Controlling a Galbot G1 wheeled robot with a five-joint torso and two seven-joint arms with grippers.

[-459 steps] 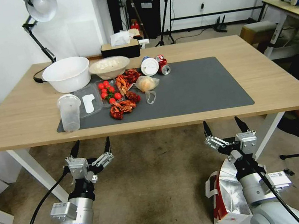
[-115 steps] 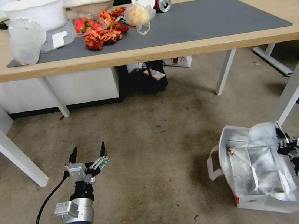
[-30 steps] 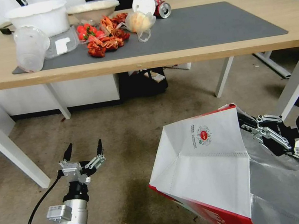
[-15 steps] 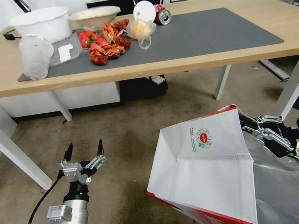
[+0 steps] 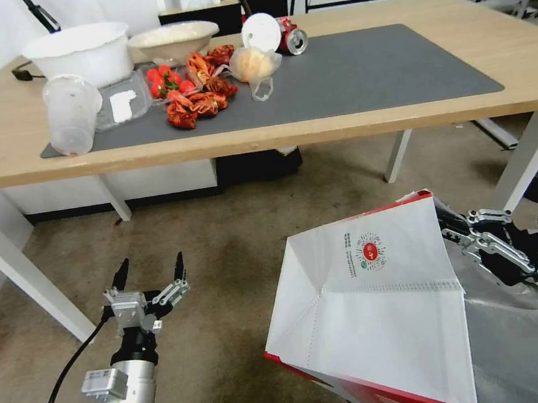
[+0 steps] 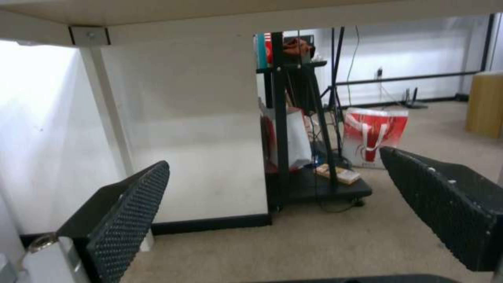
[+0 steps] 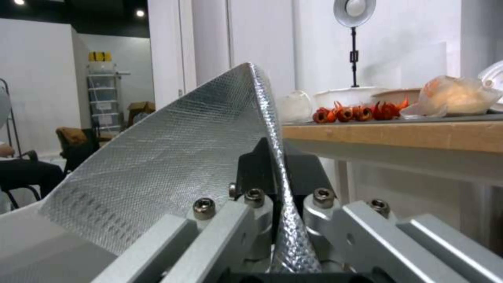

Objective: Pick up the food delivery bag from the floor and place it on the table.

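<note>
In the head view the right gripper (image 5: 452,231) at right pinched the rim of the food delivery bag (image 5: 381,319), held off the floor (image 5: 233,234) lower right, below the table (image 5: 405,117), left gripper (image 5: 148,271) spread lower left; left wrist: fingers (image 6: 125,220) apart; right wrist: foil rim (image 7: 199,149) clamped.

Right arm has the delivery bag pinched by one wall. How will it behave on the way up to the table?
The food delivery bag probably hangs tilted: the right gripper clamps one foil-lined wall, not the handles. It looks light and open-mouthed, so it may swing. The thin wall might fold or slip between the fingers, so lift slowly.
</note>
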